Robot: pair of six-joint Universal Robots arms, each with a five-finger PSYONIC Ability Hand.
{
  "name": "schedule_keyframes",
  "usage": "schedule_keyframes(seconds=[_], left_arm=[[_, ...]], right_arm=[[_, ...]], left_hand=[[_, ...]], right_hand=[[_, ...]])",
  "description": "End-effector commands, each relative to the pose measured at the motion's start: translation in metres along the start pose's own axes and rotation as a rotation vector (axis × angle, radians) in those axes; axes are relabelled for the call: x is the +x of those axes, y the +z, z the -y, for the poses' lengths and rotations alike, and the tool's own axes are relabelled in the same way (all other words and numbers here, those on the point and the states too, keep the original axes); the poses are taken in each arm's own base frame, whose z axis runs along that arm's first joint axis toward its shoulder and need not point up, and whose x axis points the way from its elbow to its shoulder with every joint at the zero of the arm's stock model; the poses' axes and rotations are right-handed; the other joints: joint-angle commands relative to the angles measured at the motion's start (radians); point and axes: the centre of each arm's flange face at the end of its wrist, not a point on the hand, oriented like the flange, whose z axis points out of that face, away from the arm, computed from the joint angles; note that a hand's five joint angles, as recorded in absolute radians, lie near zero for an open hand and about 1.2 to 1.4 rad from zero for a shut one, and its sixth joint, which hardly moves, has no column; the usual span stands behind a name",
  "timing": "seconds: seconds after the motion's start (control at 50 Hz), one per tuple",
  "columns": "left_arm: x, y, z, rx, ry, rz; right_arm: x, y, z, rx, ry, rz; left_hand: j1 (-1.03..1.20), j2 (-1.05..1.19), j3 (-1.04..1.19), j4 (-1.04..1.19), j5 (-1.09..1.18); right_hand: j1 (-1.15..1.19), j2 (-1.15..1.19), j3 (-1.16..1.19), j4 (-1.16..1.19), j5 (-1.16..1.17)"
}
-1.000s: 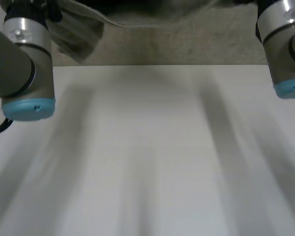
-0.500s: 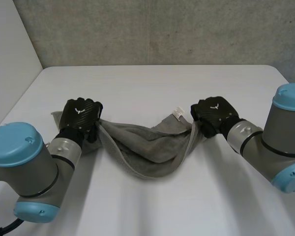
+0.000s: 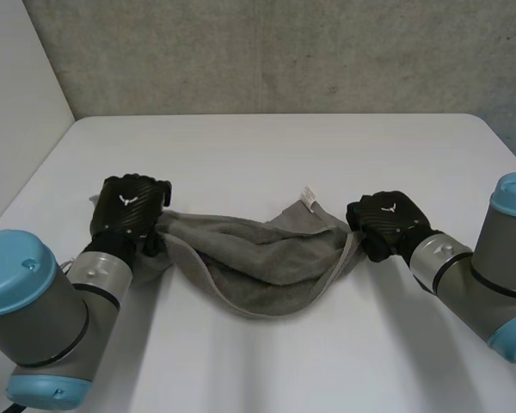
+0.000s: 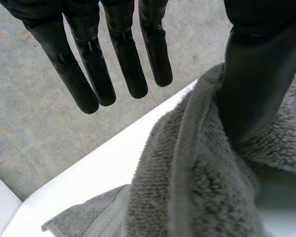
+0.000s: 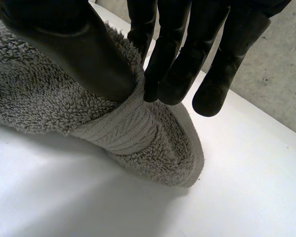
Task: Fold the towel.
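A grey towel (image 3: 258, 258) lies bunched on the white table (image 3: 284, 146), sagging in a curve between my two hands. My left hand (image 3: 129, 211) is at the towel's left end. In the left wrist view its fingers (image 4: 113, 54) are straight and spread clear of the towel (image 4: 197, 187), and only the thumb (image 4: 256, 74) rests on the cloth's edge. My right hand (image 3: 385, 222) is at the towel's right end. There its thumb (image 5: 79, 49) and fingers (image 5: 177, 64) pinch the hemmed edge of the towel (image 5: 49, 103).
A small white label (image 3: 310, 196) sticks up from the towel's far edge. A grey concrete wall (image 3: 284, 52) rises behind the table. The table's left edge (image 3: 34, 172) and rounded far right corner (image 3: 490, 125) are close to the arms.
Both arms came down from high up, bringing the towel to the table. Since half a second ago the hands moved slightly nearer and lower, and the left hand's fingers have straightened off the cloth.
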Motion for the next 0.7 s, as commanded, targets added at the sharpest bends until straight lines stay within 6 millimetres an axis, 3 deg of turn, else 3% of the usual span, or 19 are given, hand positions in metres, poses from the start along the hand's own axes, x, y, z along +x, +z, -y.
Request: schedule_keyframes(seconds=[0.02, 0.12, 0.22, 0.36, 0.56, 0.6, 0.64, 0.66, 0.7], left_arm=[[-0.014, 0.000, 0.003, 0.045, -0.003, 0.053], [-0.018, -0.004, 0.013, 0.072, 0.004, 0.062], [-0.017, -0.007, 0.012, 0.070, 0.021, 0.059], [-0.016, -0.007, 0.012, 0.068, 0.079, 0.060], [-0.018, -0.008, 0.017, 0.081, 0.096, 0.068], [-0.020, -0.008, 0.022, 0.098, 0.095, 0.075], [-0.026, -0.011, 0.037, 0.141, 0.094, 0.093], [-0.026, -0.011, 0.037, 0.141, 0.094, 0.093], [-0.038, -0.017, 0.066, 0.230, 0.088, 0.134]], right_arm=[[0.001, 0.000, -0.003, 0.000, 0.003, -0.005], [0.006, 0.001, -0.004, 0.004, 0.004, -0.022], [0.010, 0.001, -0.005, 0.002, 0.007, -0.030], [0.009, 0.002, -0.006, -0.002, 0.008, -0.029], [0.014, 0.003, -0.003, 0.006, 0.005, -0.046], [0.019, 0.001, 0.003, 0.020, 0.001, -0.062], [0.031, -0.009, 0.037, 0.107, -0.028, -0.107], [0.031, -0.009, 0.037, 0.107, -0.028, -0.107], [0.045, -0.033, 0.088, 0.243, -0.058, -0.162]], left_hand=[[0.024, 0.020, 0.027, 0.017, -0.144], [0.272, 0.269, 0.276, 0.266, 0.105], [0.291, 0.287, 0.294, 0.285, 0.123], [0.607, 0.603, 0.610, 0.601, 0.440], [0.607, 0.604, 0.611, 0.601, 0.440], [0.607, 0.604, 0.611, 0.601, 0.440], [0.607, 0.604, 0.611, 0.601, 0.440], [0.607, 0.604, 0.611, 0.601, 0.440], [0.607, 0.604, 0.611, 0.601, 0.440]], right_hand=[[0.065, 0.067, 0.063, 0.053, 0.062], [0.065, 0.067, 0.063, 0.053, 0.062], [0.065, 0.067, 0.063, 0.053, 0.062], [0.065, 0.067, 0.063, 0.053, 0.062], [0.065, 0.067, 0.063, 0.053, 0.062], [0.065, 0.067, 0.063, 0.053, 0.062], [0.065, 0.067, 0.063, 0.053, 0.062], [0.065, 0.067, 0.063, 0.053, 0.062], [0.065, 0.067, 0.063, 0.053, 0.062]])
